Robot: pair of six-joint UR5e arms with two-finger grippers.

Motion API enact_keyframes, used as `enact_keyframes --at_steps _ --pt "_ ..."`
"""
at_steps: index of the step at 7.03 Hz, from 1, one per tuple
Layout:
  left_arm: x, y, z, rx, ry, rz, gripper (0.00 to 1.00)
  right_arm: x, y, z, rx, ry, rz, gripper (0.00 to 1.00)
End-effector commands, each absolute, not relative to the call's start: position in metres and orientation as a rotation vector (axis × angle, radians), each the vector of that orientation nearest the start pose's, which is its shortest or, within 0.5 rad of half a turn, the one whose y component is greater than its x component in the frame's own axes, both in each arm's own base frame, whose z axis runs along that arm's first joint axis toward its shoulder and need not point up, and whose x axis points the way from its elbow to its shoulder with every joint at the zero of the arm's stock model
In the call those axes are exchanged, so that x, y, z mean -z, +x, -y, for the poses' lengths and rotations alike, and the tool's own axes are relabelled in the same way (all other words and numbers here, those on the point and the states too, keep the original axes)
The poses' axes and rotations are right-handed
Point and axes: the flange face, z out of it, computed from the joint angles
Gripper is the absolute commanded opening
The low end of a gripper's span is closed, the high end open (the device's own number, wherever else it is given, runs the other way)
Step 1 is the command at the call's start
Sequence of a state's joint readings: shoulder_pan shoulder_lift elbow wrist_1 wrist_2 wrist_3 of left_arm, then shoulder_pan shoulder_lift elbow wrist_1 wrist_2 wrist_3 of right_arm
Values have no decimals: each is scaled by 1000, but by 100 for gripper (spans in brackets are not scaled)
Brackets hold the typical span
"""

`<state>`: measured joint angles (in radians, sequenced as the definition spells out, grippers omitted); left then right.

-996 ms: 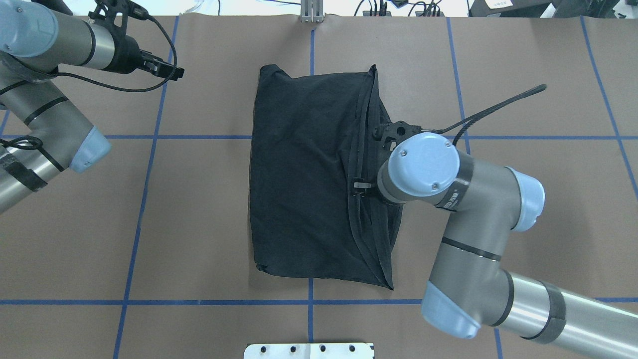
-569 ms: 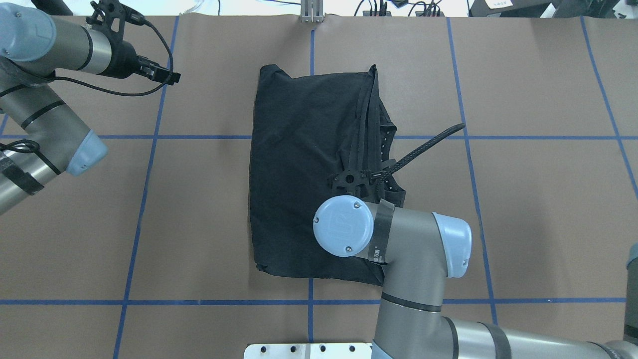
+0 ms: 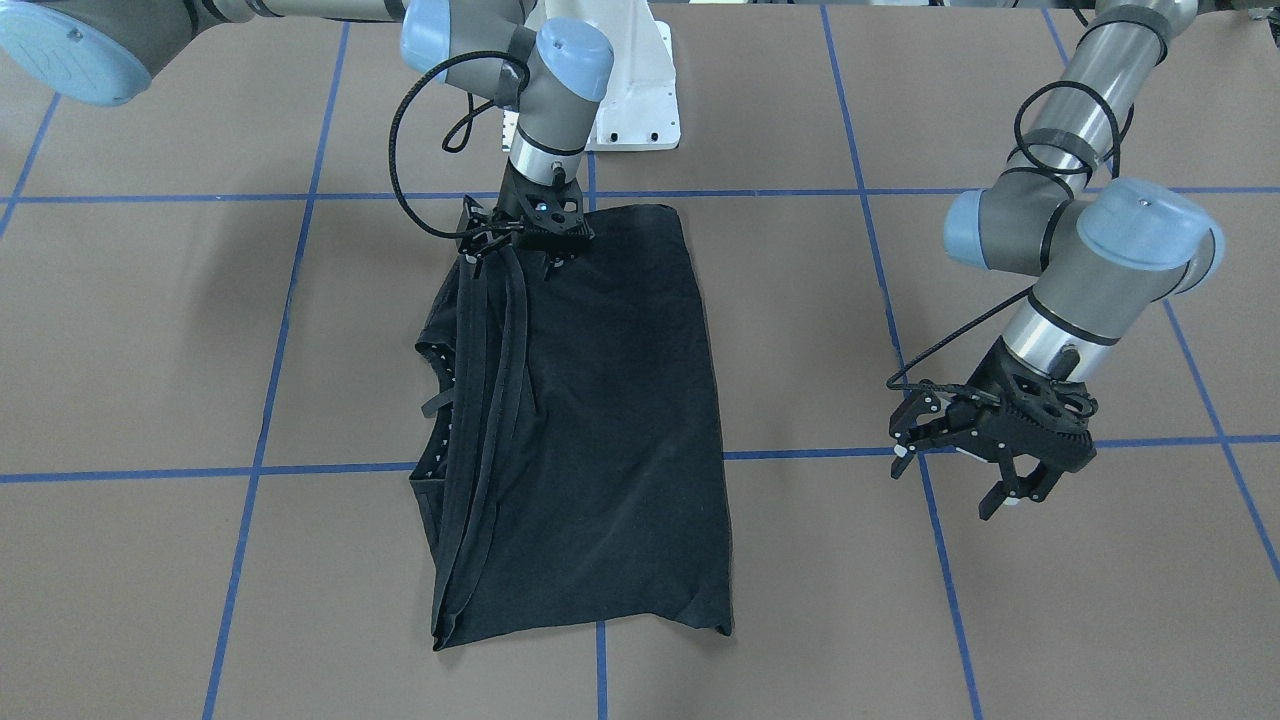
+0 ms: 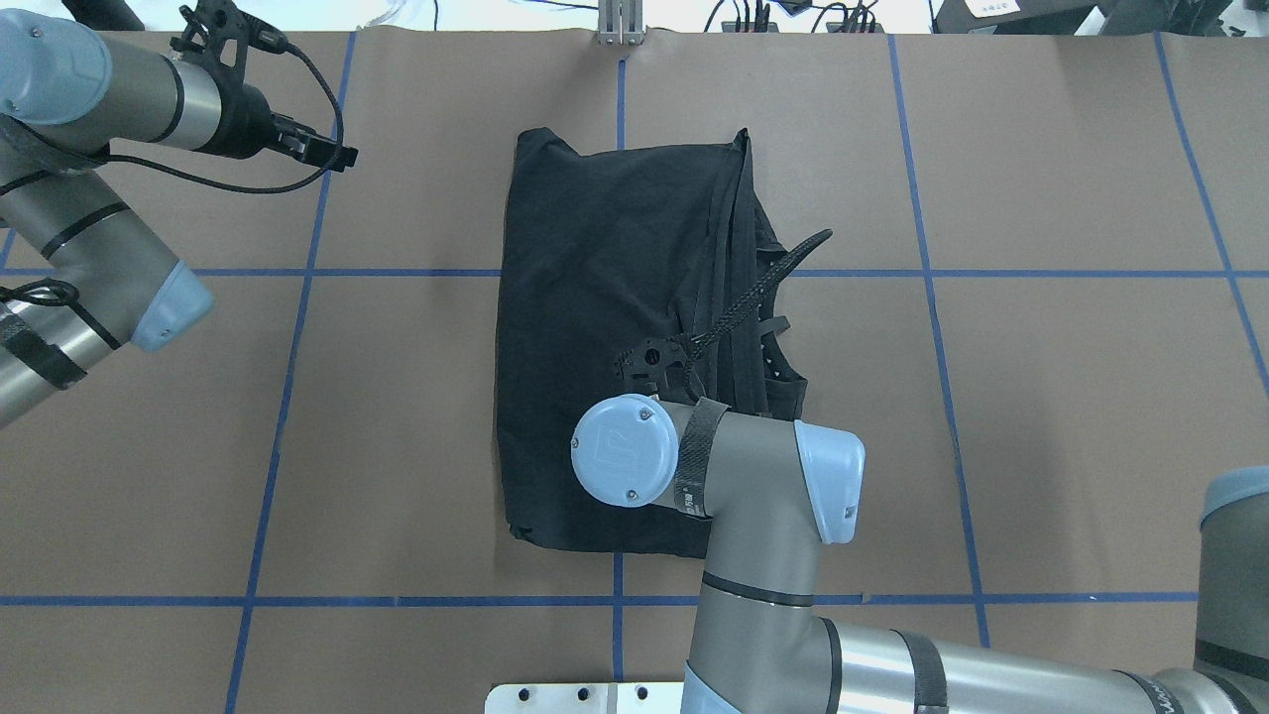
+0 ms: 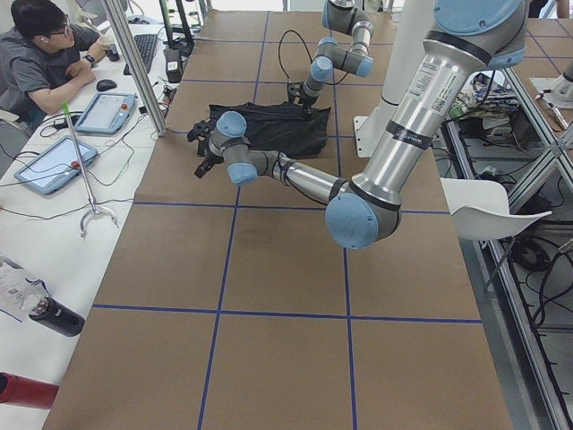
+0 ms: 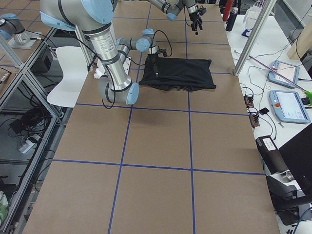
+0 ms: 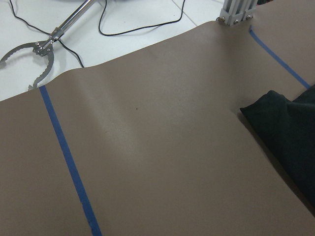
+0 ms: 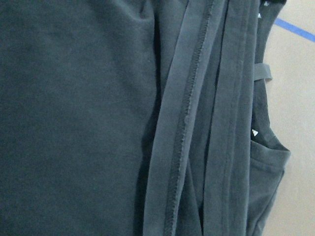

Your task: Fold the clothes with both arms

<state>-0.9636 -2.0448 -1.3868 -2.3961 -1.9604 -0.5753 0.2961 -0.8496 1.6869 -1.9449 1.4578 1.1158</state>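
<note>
1. One silver-grey tubular right arm (image 4: pixel 763 496) with light blue joint caps reaches in from the robot's side over the near end of the garment. Its black fingered right gripper (image 3: pixel 538 240) points down at the robot-side edge of the cloth, touching it or just above it. Its wrist camera shows only dark fabric and a strip of taped table, so I cannot tell whether the jaws are parted or clamped.
2. Next lies the black short-sleeved T-shirt (image 4: pixel 595 327), folded into a rectangle in the middle of the brown paper-covered table (image 4: pixel 397 416) ruled with blue tape lines.
   - Its long axis runs from the robot's side straight toward the far side.
   - The plain black side faces up.
   - Stacked hems and seams run lengthwise along the robot's right edge, where the neck opening bulges out sideways.
3. Farthest, the matching left arm (image 4: pixel 94 233) holds its black left gripper (image 3: pixel 1018 492) above bare table. It is well apart from the shirt on the robot's left, about level with the shirt's far end. Its fingers are parted, with nothing between them.
4. A second ago the right wrist stood beside the shirt's right edge near mid-length.
   - It has since travelled toward the robot and inward over the cloth.
   - Its black braided cable (image 4: pixel 763 288) has swung in with it.
   - The neck notch in the right-hand layers, then hidden by the right arm, now shows.
   - The shirt's left and far edges are unchanged.
   - The left arm has barely shifted.
</note>
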Motion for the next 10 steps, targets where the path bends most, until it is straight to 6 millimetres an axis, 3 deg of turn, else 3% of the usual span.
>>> enact_keyframes --at_steps 1,5,6,7,9,10 --pt "-381 318 625 -245 719 -902 100 -243 -607 338 167 282 338 91" --pt "-385 317 623 -245 716 -901 100 -245 -611 341 165 283 329 89" --pt "-385 317 623 -245 716 -901 100 -246 -611 341 165 285 325 71" --pt "-384 317 623 -245 717 -902 100 -246 -611 342 163 285 323 44" --pt "-384 317 623 -245 717 -902 100 -239 -612 343 162 289 333 29" --pt "-384 317 623 -245 717 -902 100 -238 -612 343 162 289 334 28"
